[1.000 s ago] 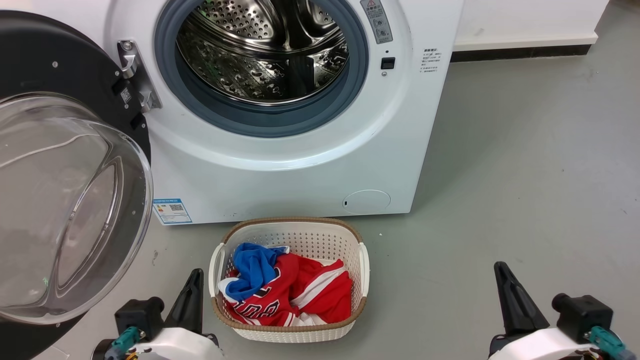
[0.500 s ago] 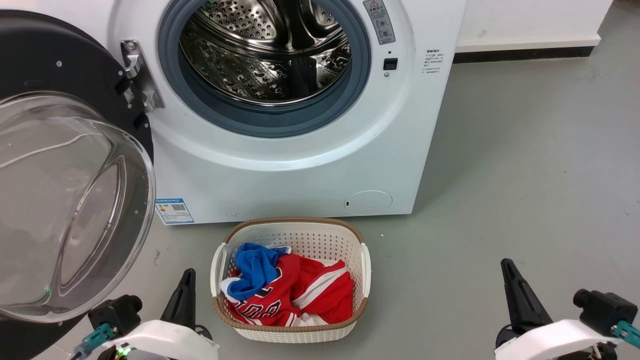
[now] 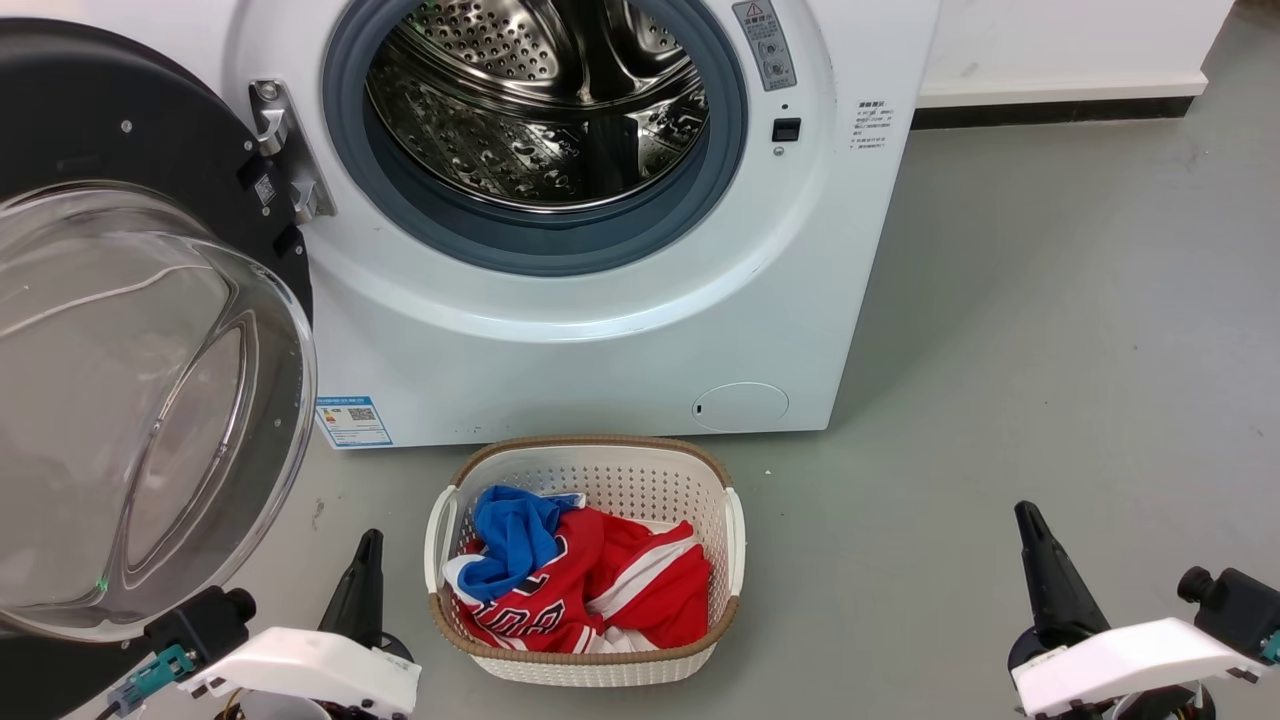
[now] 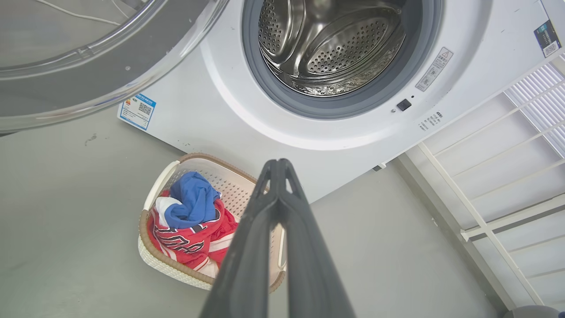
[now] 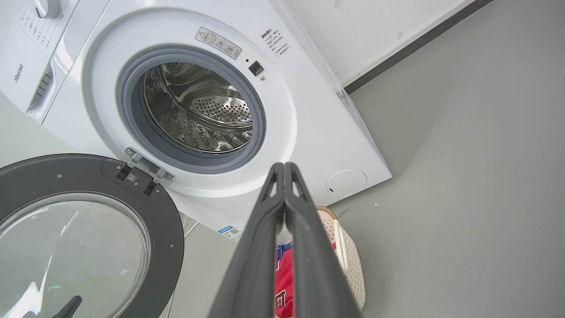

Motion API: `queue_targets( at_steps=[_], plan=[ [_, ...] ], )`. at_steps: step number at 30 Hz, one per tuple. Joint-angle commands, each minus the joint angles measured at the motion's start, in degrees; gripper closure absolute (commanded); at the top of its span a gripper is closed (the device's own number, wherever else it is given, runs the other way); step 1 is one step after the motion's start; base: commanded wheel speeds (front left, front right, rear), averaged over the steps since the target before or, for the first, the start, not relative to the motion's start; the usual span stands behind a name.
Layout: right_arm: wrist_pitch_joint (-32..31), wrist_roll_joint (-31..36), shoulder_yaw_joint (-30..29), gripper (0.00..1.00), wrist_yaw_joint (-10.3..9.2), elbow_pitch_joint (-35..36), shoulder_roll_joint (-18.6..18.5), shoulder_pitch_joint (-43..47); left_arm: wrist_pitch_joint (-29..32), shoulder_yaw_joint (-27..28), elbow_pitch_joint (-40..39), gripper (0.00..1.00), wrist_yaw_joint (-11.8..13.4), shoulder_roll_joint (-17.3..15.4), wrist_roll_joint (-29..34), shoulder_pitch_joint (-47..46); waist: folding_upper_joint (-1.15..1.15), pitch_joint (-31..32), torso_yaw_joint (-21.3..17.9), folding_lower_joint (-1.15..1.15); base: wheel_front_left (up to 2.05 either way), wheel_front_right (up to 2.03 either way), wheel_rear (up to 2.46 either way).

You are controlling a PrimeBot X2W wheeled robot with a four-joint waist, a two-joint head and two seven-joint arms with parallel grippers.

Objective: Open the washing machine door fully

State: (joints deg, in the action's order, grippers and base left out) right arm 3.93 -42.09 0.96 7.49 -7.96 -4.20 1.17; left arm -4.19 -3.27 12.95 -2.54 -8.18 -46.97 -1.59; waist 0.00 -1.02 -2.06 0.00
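Arms shifted slightly outward; we held the left end effector (image 3: 369,537) and right end effector (image 3: 1026,510) clenched empty, wisely clear of the wide-open washing machine door (image 3: 90,110).

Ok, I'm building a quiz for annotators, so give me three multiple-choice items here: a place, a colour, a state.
1. Where is the laundry basket? A) on a shelf B) on the floor before the washing machine C) on top of it
2. What colours are the clothes in it? A) red and blue B) green and yellow C) black and grey
3. The washing machine door is: A) shut B) lying on the floor C) swung open
Key: 1 B: grey floor under it, machine behind. 2 A: blue garment on a red jersey. 3 C: it hangs out on its hinge.
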Motion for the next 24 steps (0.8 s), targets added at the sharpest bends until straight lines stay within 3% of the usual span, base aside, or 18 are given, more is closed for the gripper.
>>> queue_targets(
  at_steps=[1,24],
  plan=[
    [-0.2,-1.6,-0.2,1.0,0.01,0.3,-0.4,-1.4,0.2,0.5,-0.6,1.0,-0.4,0.1,-1.2,-1.7,0.0,0.0,0.0,0.0,0.0,0.0,0.0],
    [-2.7,-19.0,-1.5,1.0,0.01,-1.7,-0.7,-3.5,3.8,3.7,-0.1,1.0,-2.0,1.9,-16.0,-2.9,0.0,0.2,0.5,0.0,0.0,0.0,0.0]
  ],
)
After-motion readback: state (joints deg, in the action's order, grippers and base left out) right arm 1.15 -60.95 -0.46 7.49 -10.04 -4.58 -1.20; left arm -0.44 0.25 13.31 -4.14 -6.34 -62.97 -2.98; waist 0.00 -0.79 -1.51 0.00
